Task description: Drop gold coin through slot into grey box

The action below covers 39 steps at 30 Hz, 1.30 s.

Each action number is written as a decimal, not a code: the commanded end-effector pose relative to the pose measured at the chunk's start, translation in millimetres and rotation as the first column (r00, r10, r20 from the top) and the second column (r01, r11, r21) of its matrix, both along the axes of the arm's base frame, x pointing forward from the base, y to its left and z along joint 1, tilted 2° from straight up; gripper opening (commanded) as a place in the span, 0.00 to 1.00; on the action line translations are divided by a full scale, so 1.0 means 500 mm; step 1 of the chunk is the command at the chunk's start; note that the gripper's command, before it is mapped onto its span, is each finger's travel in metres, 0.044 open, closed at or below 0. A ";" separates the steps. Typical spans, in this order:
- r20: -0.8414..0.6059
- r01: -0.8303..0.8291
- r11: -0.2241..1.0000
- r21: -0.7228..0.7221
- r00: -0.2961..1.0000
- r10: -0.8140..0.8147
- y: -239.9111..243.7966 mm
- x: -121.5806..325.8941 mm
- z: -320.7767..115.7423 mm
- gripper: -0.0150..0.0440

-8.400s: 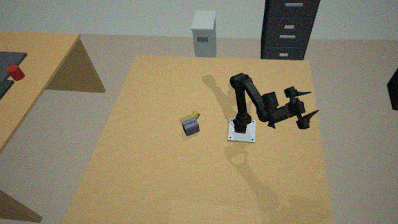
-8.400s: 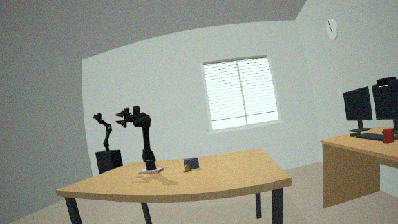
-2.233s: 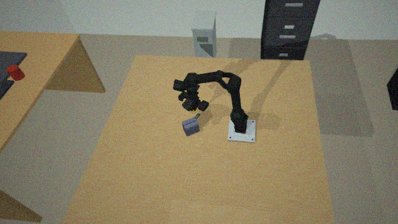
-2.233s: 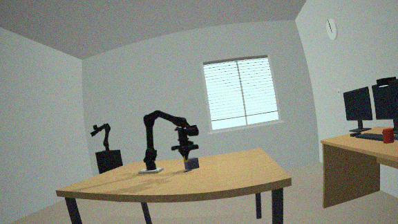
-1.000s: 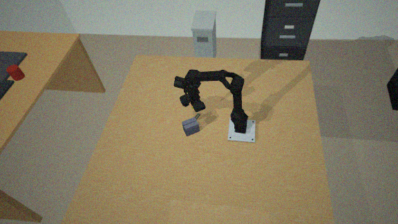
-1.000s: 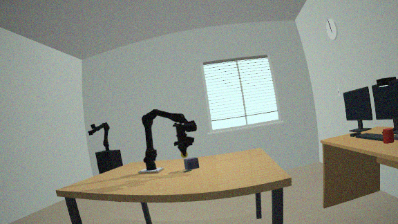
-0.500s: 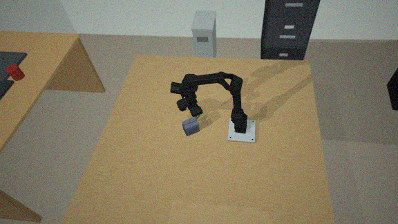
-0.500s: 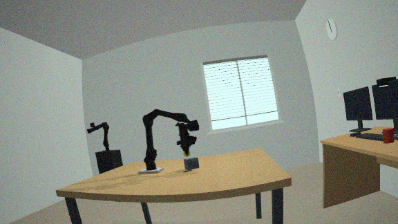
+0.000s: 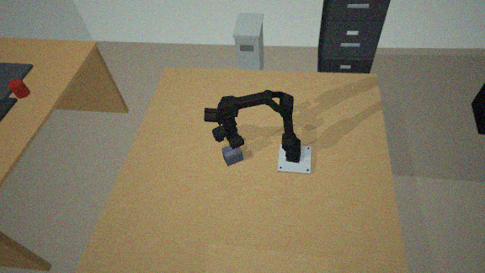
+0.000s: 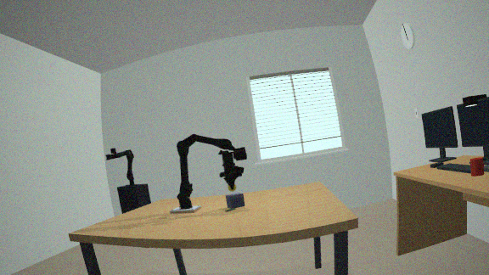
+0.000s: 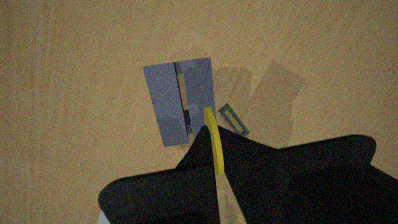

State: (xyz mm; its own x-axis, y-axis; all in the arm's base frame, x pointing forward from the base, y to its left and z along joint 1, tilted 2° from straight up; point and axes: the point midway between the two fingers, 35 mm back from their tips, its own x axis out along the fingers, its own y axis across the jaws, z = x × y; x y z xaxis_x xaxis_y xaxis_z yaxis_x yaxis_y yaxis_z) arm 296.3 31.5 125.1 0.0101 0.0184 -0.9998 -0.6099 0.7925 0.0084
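The gold coin [image 10: 232, 188] [image 11: 217, 150] is held on edge between the fingertips of my gripper [image 10: 232, 185] [image 11: 208, 130], which is shut on it. In the top view the fingertips and coin are hidden behind the arm's wrist. The closed grey box [image 9: 232, 157] [image 10: 235, 201] [image 11: 162, 100] stands below; in the exterior view the coin is above its lid. In the wrist view the coin appears over the lid's right part, right of the slot [image 11: 183, 95] and roughly parallel to it. The dark-green holder [image 10: 229, 210] [image 11: 237, 118] lies beside the box without the coin.
The arm's white base plate [image 9: 295, 165] [image 10: 178, 210] is on the wooden table [image 9: 253, 219] [image 10: 276, 225], to the right of the box in the top view. A second desk with a red cup [image 9: 19, 88] [image 10: 477, 166] stands apart.
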 end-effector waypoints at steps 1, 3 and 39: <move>-0.005 0.004 1.000 0.002 1.000 -0.004 0.020 0.001 -0.001 0.25; -0.005 0.004 1.000 0.002 1.000 -0.004 0.030 0.001 -0.001 0.25; -0.001 0.002 1.000 0.000 1.000 -0.002 0.043 -0.001 0.000 0.25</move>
State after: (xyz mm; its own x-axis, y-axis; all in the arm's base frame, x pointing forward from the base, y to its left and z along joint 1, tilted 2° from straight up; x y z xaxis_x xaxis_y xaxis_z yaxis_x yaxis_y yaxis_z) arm 296.0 52.9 125.0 0.0087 0.0180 -0.9998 -0.6061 0.7954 0.0091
